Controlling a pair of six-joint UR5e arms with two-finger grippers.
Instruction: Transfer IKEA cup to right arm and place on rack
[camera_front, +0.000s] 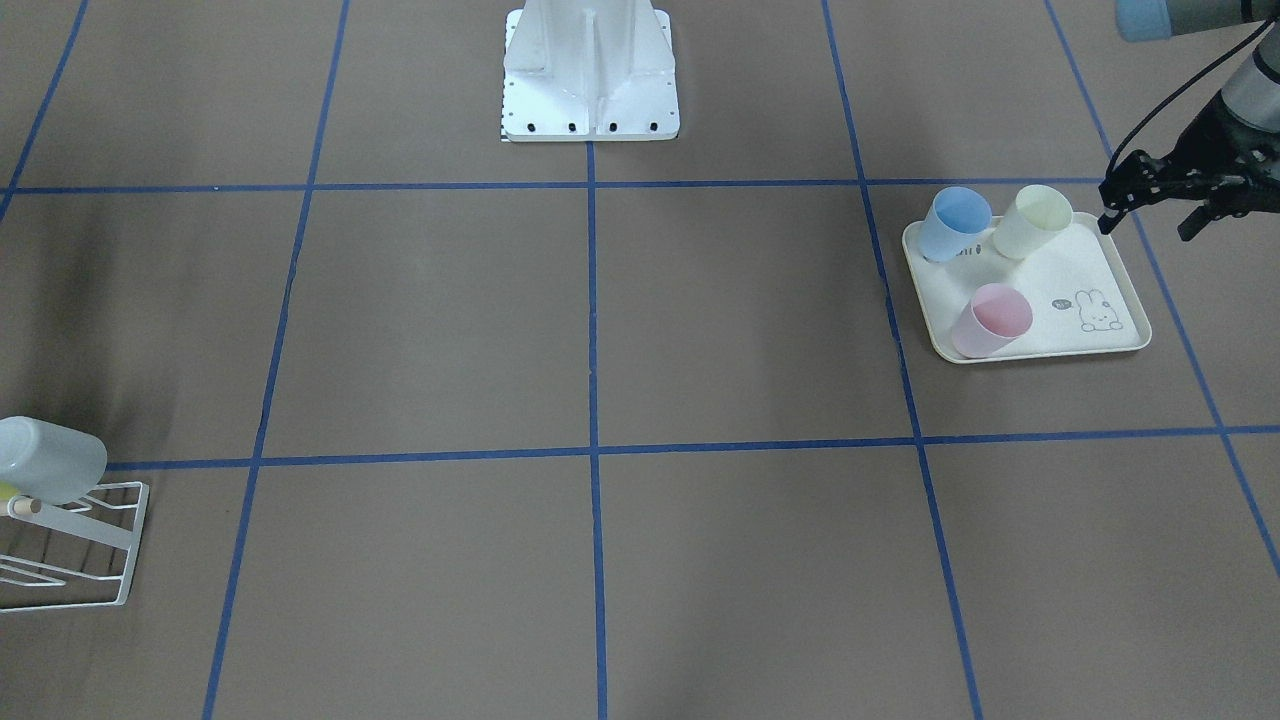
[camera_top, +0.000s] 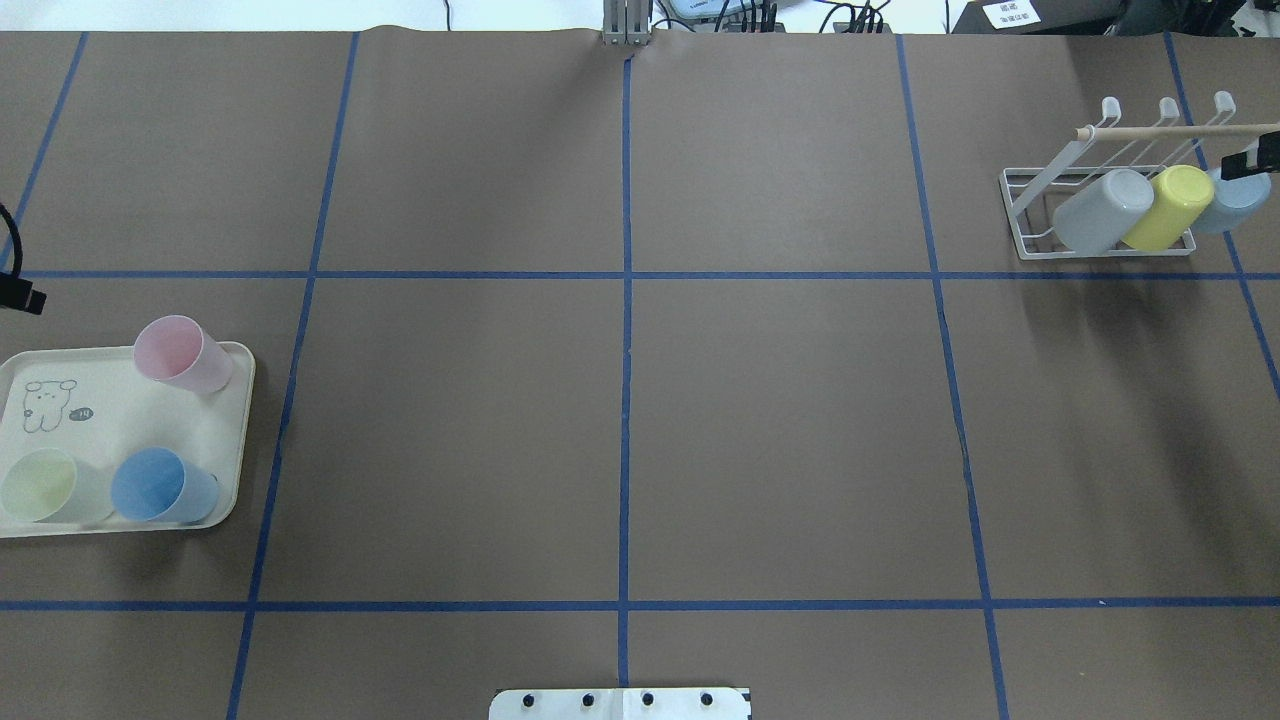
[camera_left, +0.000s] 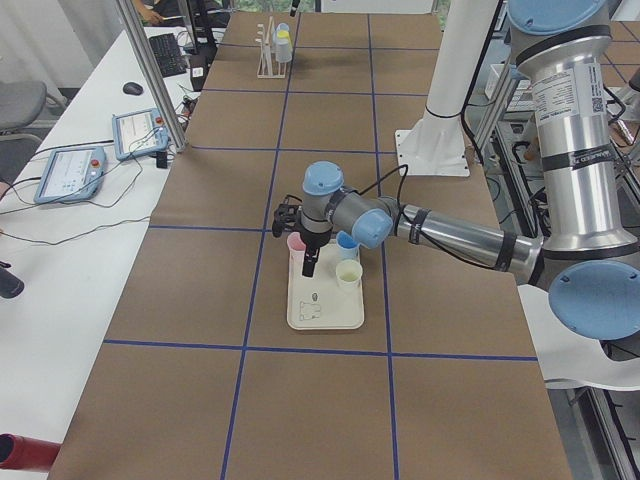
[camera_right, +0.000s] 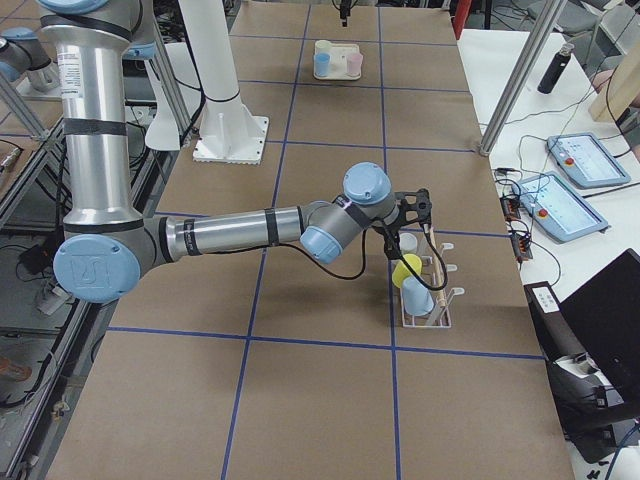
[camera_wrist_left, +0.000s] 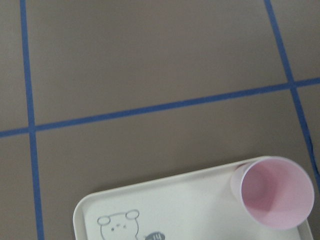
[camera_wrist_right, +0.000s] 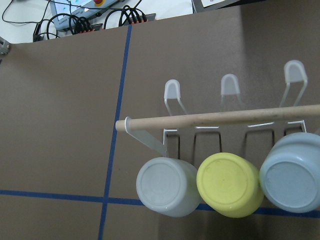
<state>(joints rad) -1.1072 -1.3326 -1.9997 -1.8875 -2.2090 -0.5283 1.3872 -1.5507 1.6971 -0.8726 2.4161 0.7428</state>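
Fingers (camera_front: 1106, 218) of my left gripper (camera_front: 1147, 228) stand apart, empty, by the tray (camera_top: 130, 420); the right gripper (camera_right: 422, 205) by the rack (camera_top: 1150, 131) is open and empty too. Tray holds three cups (camera_top: 185, 352), rack three more. Brown table (camera_top: 780, 420), blue tape grid (camera_top: 625, 300), white bench (camera_left: 60, 260) alongside. Front view cuts off the rack.

bright even light; soft shadow beside rack (camera_top: 1150, 131); left wrist view blurry

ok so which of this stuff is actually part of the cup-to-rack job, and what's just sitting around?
Job: pink cup, blue cup, pale yellow cup on the tray; rack; left gripper; right gripper.

Lying about: grey cup, bright yellow cup, light blue cup already on the rack; robot base; tablets on the side bench.
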